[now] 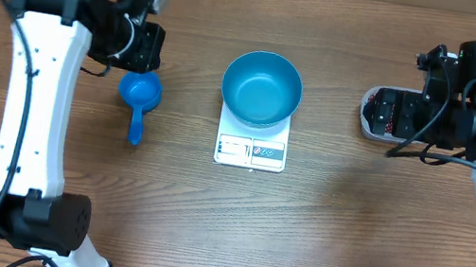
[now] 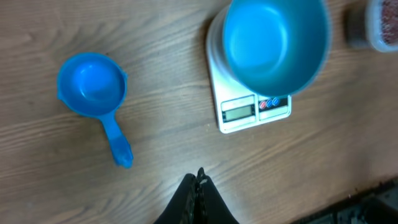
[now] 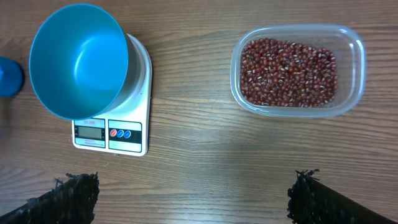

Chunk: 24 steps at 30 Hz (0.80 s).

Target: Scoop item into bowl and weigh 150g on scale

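The round blue bowl point(image 1: 261, 87) stands empty on the white scale point(image 1: 250, 152) at the table's middle. The dark red-brown beans point(image 3: 288, 71) fill a clear plastic tub point(image 3: 357, 68) to the right of the scale; in the overhead view the right arm covers part of it. My left gripper point(image 2: 200, 177) is shut with its fingers pressed together on nothing, over bare wood near the blue scoop point(image 2: 92, 84). My right gripper point(image 3: 193, 183) is open wide above bare wood, in front of the scale point(image 3: 124, 134) and the tub, holding nothing.
The small blue scoop point(image 1: 139, 97) lies left of the scale, cup towards the back and handle towards the front. The scale's display and buttons point(image 2: 256, 109) face the front edge. Both arms' bases stand at the table's front corners.
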Available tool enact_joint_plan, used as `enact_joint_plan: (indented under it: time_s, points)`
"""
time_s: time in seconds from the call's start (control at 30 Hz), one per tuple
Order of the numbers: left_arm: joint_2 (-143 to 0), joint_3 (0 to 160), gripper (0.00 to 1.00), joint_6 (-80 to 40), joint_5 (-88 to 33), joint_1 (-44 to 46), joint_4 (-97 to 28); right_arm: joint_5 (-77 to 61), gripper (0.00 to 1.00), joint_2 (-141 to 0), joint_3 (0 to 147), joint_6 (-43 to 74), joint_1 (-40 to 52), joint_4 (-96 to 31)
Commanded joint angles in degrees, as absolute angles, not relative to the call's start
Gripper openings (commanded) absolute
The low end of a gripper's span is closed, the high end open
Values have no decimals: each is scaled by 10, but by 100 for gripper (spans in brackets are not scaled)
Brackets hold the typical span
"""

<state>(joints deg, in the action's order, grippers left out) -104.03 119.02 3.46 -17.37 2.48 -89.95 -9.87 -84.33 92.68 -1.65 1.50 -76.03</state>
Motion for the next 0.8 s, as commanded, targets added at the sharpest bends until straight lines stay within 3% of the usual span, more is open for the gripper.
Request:
enact_joint_plan:
  time_s: [0.0,0.17,0.2,0.23,0.27,0.3,0.33,0.77]
  points:
    - [-1046,1122,10,-31,-121,23,-858,-106,100,-860,933,-15,13,-757]
    - [-1046,1026,20,-100,-30,23,-800,-106,100,-885,929,-3,13,-757]
    - [-1046,994,40,-106,-28,23,-783,-106,100,-895,929,1,13,-757]
    - [-1046,971,52,-111,-28,23,-769,-106,100,-902,929,1,13,-757]
    - [-1046,958,58,-117,-28,23,-760,-106,100,-905,929,1,13,-757]
    - [-1046,949,70,-121,-28,23,-755,-106,100,-907,929,1,13,-755]
    - [-1046,938,98,-122,-28,23,-748,-106,100,-908,929,1,13,-753]
    - [-1046,797,100,-175,15,22,-588,-106,100,-912,929,1,13,-750]
